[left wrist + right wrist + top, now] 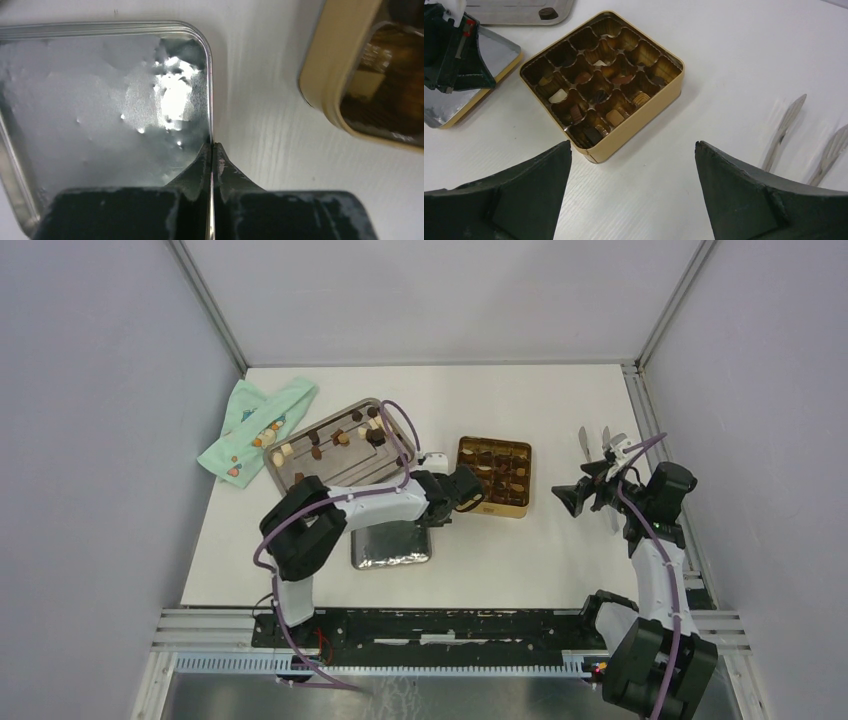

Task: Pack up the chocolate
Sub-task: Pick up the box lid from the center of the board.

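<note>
Chocolate pieces (pixel 316 438), dark, lighter brown and cream, lie scattered on a silver tray (pixel 300 472) at the back left. More chocolate (pixel 599 95) sits in some cups of the open gold tin (pixel 494 477) (pixel 659 107) at the centre. The tin's lid (pixel 390 548) (pixel 100 100) lies shiny inside up, left of the tin. My left gripper (pixel 213 146) (pixel 437 515) is shut on the lid's right rim. To the right of the tin, my right gripper (pixel 633 145) (pixel 565 495) hangs open with nothing between its fingers.
A green patterned cloth (pixel 255 425) lies at the back left, beside the tray. Metal tongs (pixel 600 445) (pixel 784 130) rest near the table's right edge, by the right arm. The gold tin's corner (pixel 335 85) is close to the left gripper's right.
</note>
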`<action>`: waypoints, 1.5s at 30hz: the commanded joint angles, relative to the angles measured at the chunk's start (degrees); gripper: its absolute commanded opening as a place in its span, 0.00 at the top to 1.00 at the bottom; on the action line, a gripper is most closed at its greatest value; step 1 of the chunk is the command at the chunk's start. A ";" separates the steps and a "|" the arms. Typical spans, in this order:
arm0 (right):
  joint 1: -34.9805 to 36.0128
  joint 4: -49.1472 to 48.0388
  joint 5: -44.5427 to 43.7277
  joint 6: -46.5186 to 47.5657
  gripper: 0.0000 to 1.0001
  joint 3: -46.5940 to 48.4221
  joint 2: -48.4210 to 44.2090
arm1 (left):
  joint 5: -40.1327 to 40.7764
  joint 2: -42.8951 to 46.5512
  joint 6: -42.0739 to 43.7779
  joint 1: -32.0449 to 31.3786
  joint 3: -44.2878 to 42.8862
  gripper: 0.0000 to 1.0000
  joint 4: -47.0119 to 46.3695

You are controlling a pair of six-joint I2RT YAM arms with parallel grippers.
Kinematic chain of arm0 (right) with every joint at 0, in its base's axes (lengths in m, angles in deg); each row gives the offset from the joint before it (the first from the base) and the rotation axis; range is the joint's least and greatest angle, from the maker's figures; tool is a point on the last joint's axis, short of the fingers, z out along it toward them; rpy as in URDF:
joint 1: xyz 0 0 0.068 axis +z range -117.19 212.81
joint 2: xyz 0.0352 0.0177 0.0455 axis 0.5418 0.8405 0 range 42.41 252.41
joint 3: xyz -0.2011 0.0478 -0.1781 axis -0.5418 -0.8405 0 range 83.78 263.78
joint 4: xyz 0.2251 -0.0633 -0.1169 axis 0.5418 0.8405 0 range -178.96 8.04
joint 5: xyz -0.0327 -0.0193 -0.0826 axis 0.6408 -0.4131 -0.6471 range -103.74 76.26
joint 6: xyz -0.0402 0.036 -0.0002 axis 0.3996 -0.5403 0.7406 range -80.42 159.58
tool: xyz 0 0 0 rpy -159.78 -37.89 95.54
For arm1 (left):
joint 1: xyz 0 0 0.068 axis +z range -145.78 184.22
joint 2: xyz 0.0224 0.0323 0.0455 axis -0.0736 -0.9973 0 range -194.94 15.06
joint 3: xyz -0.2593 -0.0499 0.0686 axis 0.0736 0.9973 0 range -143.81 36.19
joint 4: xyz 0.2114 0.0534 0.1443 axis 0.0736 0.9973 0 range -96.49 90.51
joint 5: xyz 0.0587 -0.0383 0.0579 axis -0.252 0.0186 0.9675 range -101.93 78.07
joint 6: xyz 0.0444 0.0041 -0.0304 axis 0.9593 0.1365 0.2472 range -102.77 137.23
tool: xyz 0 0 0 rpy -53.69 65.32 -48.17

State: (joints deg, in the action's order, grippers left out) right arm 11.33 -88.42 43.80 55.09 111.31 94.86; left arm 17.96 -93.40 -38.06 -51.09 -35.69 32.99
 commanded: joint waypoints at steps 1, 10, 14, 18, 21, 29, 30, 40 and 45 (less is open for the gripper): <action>0.99 2.32 7.47 3.94 0.02 3.26 0.94 | 1.59 9.09 1.96 -2.44 0.00 0.98 0.68; 9.94 26.35 14.52 50.39 0.02 4.94 -0.33 | -13.54 25.73 16.47 -3.82 8.23 0.98 -5.84; 14.66 49.45 16.41 91.30 0.02 7.11 2.95 | -26.50 32.46 26.21 -3.80 11.46 0.98 -9.45; 21.15 57.94 14.51 105.09 0.02 12.47 9.13 | -41.42 35.01 33.88 -3.74 12.81 0.98 -12.56; 25.59 60.89 14.75 109.30 0.03 15.73 12.36 | -48.74 34.93 37.90 -3.74 12.11 0.98 -13.25; 35.50 53.68 13.24 99.55 0.12 18.81 13.85 | -63.57 31.91 44.93 -3.70 7.34 0.98 -14.45; 37.02 51.99 12.49 96.79 0.14 18.43 13.67 | -64.85 31.31 45.37 -3.67 6.80 0.98 -14.50; 43.71 36.93 5.31 75.83 0.51 12.20 8.68 | -72.26 28.66 48.44 -3.18 3.24 0.98 -16.25; 43.80 40.97 6.36 77.03 0.72 11.92 7.04 | -74.72 28.93 48.56 -2.43 3.41 0.98 -17.16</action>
State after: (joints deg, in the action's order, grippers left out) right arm 54.92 -48.64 49.63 133.95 123.51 103.71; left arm -52.09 -65.03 7.30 -54.21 -29.87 19.05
